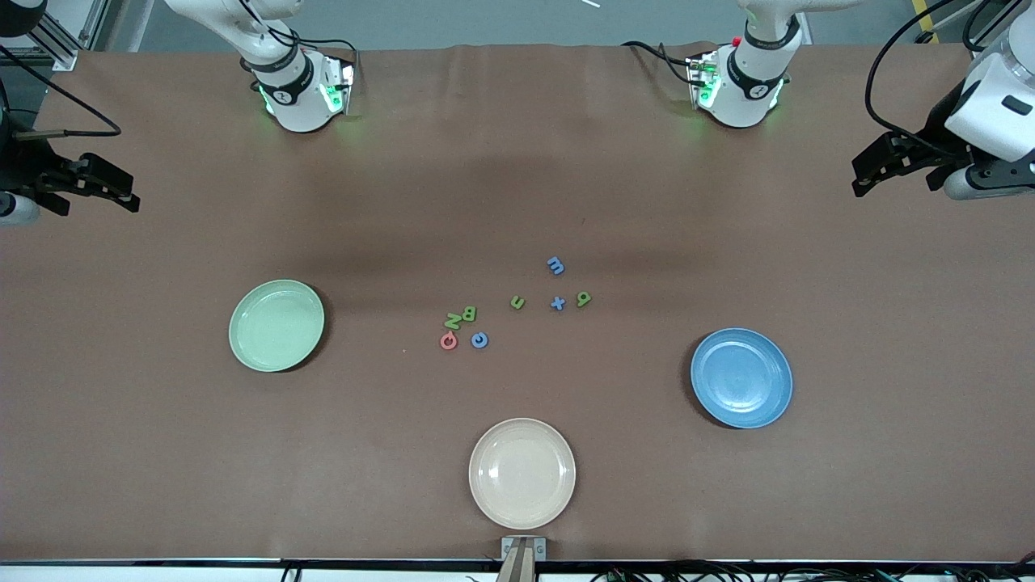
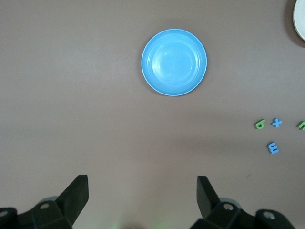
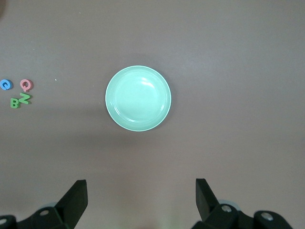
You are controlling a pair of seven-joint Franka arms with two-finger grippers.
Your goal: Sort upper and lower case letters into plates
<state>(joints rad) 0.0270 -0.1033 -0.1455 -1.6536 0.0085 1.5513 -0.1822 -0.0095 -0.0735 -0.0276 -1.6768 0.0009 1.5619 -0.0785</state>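
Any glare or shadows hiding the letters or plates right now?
Front view: a soft dark band of shadow crosses the table above the letters, which stay readable. Left wrist view: mild sheen on the blue plate. Right wrist view: faint highlights on the green plate.

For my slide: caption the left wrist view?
Open left gripper above the table, empty blue plate ahead, four small letters aside.

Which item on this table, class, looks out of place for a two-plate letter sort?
The cream plate, nearest the front camera, is a spare third plate. The green plate and blue plate are empty, and all eight letters lie loose on the table between them. Nothing is spilled or damaged.
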